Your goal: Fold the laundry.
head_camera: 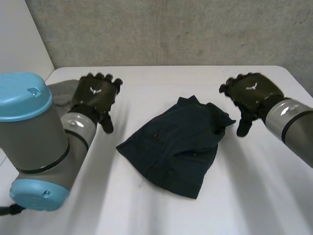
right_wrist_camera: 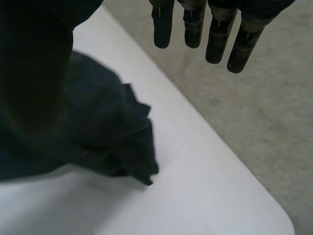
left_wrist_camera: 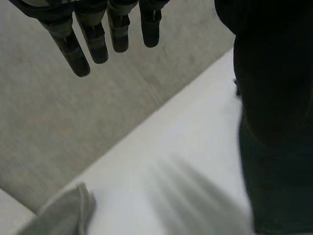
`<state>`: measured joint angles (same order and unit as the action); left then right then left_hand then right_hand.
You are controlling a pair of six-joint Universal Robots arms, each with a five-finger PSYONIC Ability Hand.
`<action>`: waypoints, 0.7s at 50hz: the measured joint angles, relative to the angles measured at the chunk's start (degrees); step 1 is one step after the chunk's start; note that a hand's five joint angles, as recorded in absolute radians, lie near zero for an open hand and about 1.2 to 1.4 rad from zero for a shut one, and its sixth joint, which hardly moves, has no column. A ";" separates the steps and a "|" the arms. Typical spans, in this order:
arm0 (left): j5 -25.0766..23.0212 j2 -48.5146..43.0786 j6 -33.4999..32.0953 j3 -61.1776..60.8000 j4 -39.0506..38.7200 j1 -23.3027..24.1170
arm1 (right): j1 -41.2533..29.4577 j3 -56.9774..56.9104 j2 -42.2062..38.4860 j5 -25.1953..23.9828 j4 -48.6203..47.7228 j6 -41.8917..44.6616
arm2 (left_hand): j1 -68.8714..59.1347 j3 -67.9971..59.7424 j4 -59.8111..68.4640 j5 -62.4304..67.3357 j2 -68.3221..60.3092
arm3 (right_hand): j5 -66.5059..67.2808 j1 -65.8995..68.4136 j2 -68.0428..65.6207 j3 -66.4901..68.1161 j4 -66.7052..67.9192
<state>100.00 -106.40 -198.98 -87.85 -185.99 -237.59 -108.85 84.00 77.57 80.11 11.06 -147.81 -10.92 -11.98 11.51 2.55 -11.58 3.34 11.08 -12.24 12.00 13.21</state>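
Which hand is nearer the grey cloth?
Left. The left hand is just beside the grey cloth; the right hand is across the table, beyond the dark garment.

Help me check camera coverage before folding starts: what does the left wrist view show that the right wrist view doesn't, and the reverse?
Left wrist view's own: the left hand, fingers straight, and a grey cloth near the table edge, apart from the dark garment. Right wrist view's own: the right hand, fingers straight, and the white table's rounded corner. Shared: the dark garment lying crumpled on the white table, with neither hand touching it.
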 measured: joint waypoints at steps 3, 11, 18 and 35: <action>-0.08 -0.26 1.13 -0.73 1.25 0.09 | -0.15 0.49 -0.05 -0.63 0.92 2.04 | -0.01 -0.08 0.11 0.00 -0.11 | 0.00 0.00 0.00 0.00 0.00; -0.63 -5.52 6.10 -3.38 6.55 3.05 | -2.69 3.69 -0.77 -2.30 2.82 8.43 | -0.98 -0.13 0.34 0.19 -0.70 | 0.00 0.00 0.00 0.00 0.00; -0.68 -10.10 7.02 -4.08 3.27 5.94 | -3.46 4.66 -2.21 -1.89 0.19 6.98 | -2.56 -1.52 2.08 0.21 -1.96 | 0.00 0.00 0.00 0.00 0.00; -0.63 -17.67 6.21 -0.81 -4.53 8.09 | -2.61 4.81 -2.50 -1.70 -1.47 4.11 | -7.48 -6.21 6.84 5.93 -6.66 | 0.00 0.00 0.00 0.00 0.00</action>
<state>99.37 -124.07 -192.77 -88.66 -190.52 -229.49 -111.46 88.81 75.06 78.41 9.59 -143.69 -18.40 -18.19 18.36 8.48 -18.24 3.34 11.08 -12.24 12.00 13.21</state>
